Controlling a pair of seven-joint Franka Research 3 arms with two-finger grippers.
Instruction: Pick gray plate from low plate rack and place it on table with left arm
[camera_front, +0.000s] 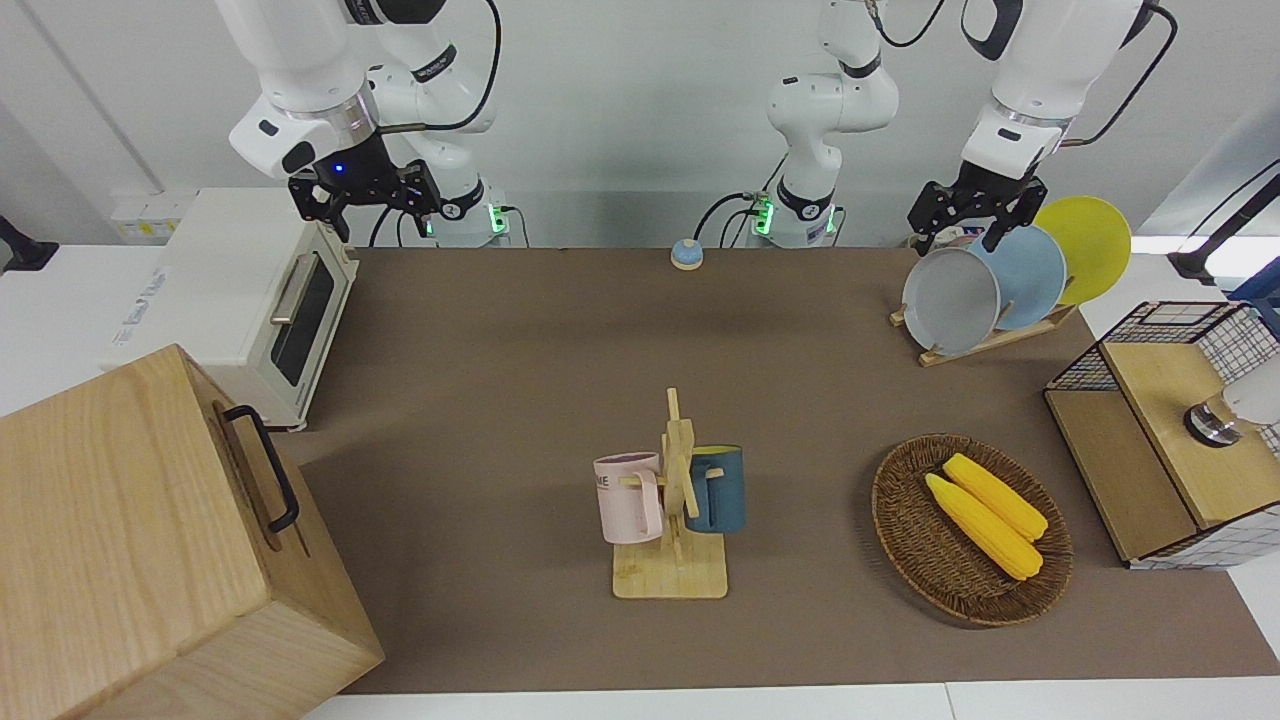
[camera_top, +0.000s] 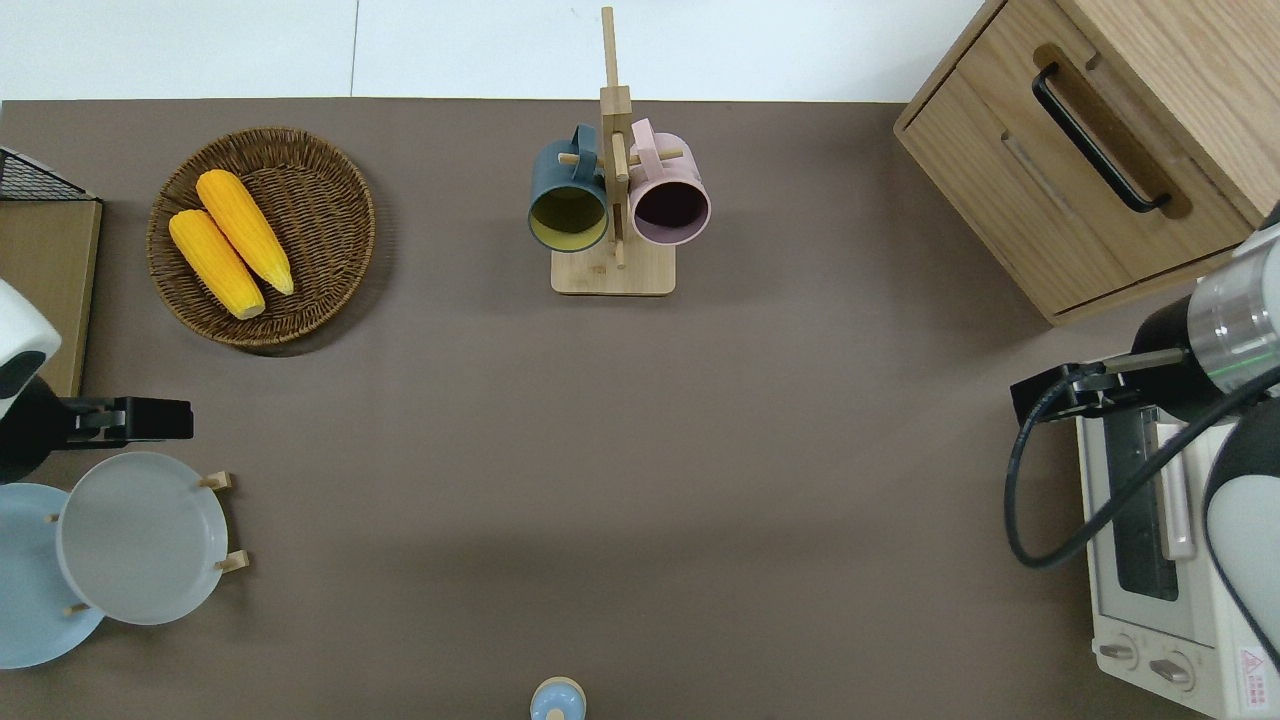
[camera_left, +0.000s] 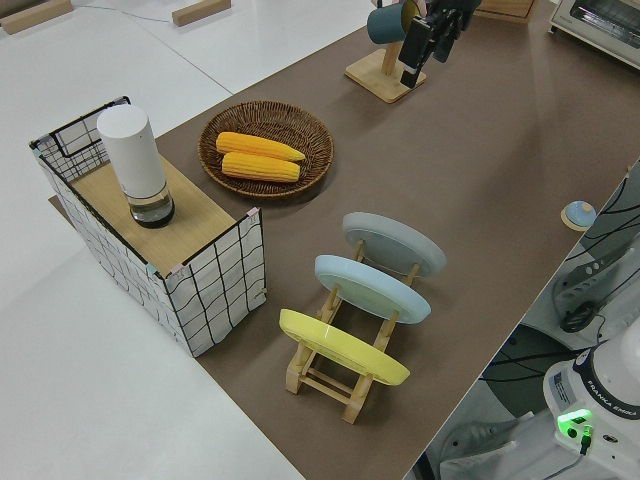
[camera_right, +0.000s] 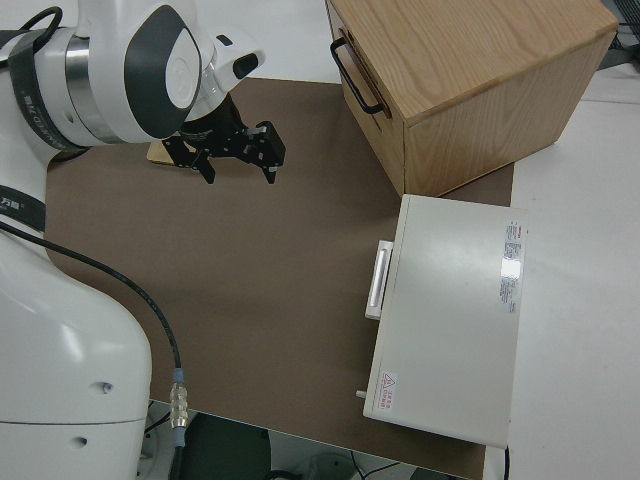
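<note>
gray plate (camera_top: 140, 538) in low plate rack (camera_left: 345, 345)

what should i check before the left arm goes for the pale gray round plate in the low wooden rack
1. Pale gray round plate stands in the low light-wood rack: ok.
2. It is the rack's outermost plate, with the sky-blue plate next to it: ok.
3. Left gripper above the gray plate's top rim: ok.
4. Fingers open: ok.
5. Bare brown table beside the rack for setting down: ok.
6. Right arm parked: ok.

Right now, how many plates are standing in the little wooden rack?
3, all in the low plate rack: the gray plate farthest from the robots, the sky-blue plate in the middle, the yellow plate nearest them.
</note>
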